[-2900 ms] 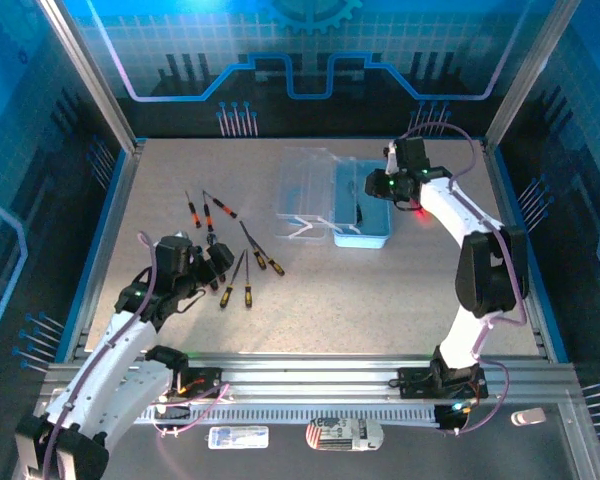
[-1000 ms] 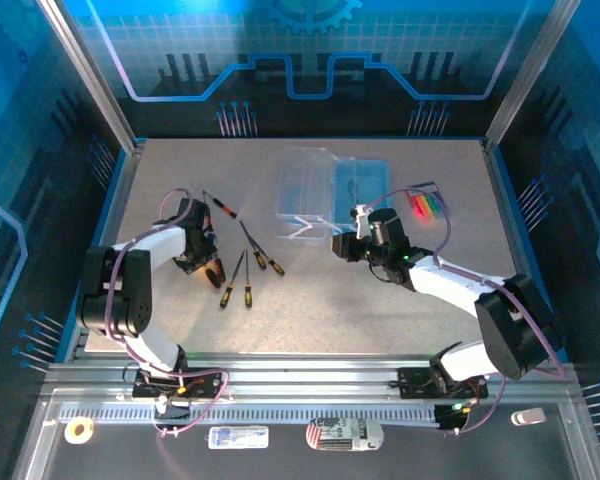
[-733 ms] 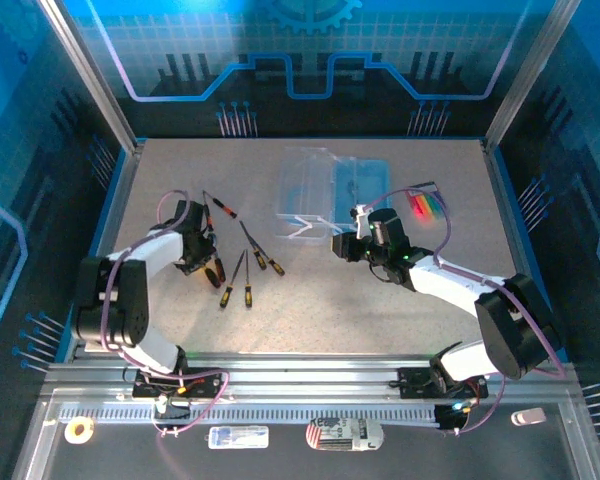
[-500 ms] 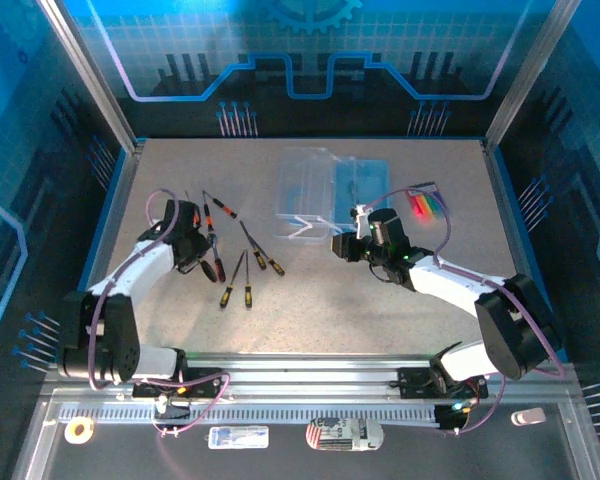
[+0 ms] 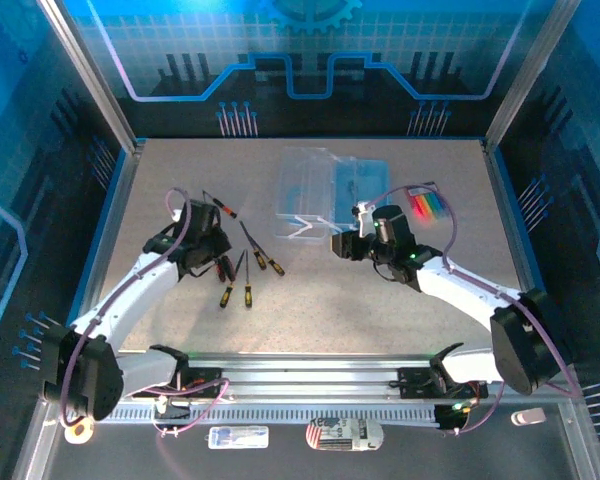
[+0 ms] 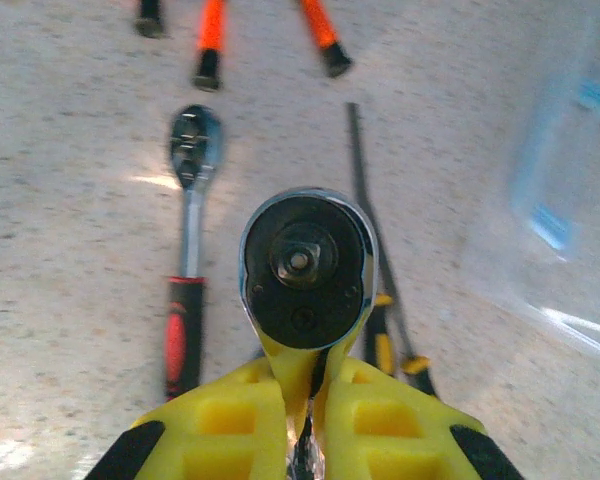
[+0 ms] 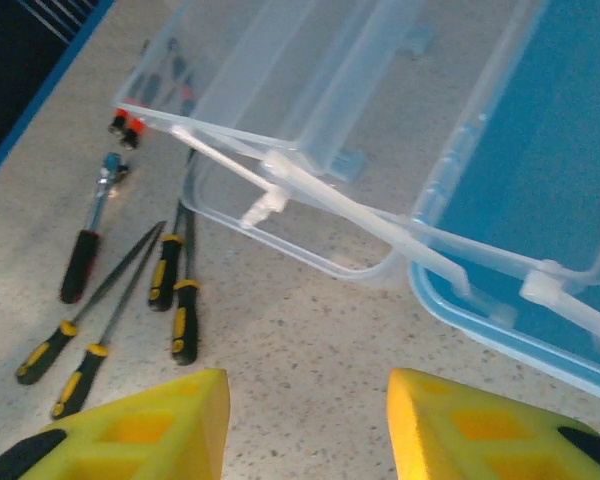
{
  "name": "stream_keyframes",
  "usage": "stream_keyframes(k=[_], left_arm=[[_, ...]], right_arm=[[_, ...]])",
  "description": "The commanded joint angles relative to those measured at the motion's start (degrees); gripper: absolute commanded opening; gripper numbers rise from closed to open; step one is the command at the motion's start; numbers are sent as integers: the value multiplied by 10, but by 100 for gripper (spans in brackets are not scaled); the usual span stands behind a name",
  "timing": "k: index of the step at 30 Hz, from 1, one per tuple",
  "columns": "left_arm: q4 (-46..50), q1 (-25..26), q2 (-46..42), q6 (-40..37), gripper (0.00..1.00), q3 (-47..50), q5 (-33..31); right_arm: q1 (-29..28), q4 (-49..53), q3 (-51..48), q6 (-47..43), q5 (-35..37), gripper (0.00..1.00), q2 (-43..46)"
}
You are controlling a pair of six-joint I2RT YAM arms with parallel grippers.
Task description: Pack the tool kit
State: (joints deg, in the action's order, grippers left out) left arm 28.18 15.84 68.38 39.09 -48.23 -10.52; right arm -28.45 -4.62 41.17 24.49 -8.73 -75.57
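Shifted: left arm point(image 5: 130, 295), elbow swung lower left; left claw point(image 6: 305, 378) pinching ratchet point(image 6: 305, 265), round chrome head, black centre. Right claw point(image 7: 305, 415) spread near clear-lidded blue case point(image 7: 520, 170).

Two ratchets: one held ratchet point(image 6: 305, 265) pinched between the left fingers point(image 6: 230, 410), and a red-gripped ratchet point(image 6: 183, 320) lying flat just left of them. Four yellow-handled screwdrivers point(image 7: 183, 320) sit ahead and left of the right fingers point(image 7: 150, 420). Two orange-handled screwdrivers point(image 6: 211, 30) lie beyond the left fingers (a dark butt beside them could be a third). One clear case point(image 7: 310, 60) stands ahead of the right fingers.
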Motion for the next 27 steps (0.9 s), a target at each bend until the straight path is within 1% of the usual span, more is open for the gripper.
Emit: stream_keyframes(k=[1, 4, 6, 10, 15, 19, 23, 27], left_arm=[[-61, 26, -1, 17, 8, -11, 44], [-106, 46, 13, 31, 8, 0, 72], [-130, 59, 14, 42, 7, 6, 83], [-156, 90, 14, 70, 6, 13, 70], [-191, 119, 17, 102, 6, 32, 64], [-191, 126, 26, 108, 6, 35, 65], [-213, 130, 28, 126, 6, 52, 70], [-219, 136, 33, 130, 6, 53, 73]], right_arm=[[-5, 27, 12, 19, -61, 47, 15], [-21, 30, 17, 40, -93, 48, 21], [-42, 41, 24, 41, -91, 49, 26], [-97, 29, 35, 57, -86, 52, 22], [-153, 7, 61, 77, -94, 55, -22], [-174, -13, 75, 91, -98, 56, -53], [-190, -26, 89, 103, -108, 56, -94], [-194, -37, 113, 114, -114, 55, -130]])
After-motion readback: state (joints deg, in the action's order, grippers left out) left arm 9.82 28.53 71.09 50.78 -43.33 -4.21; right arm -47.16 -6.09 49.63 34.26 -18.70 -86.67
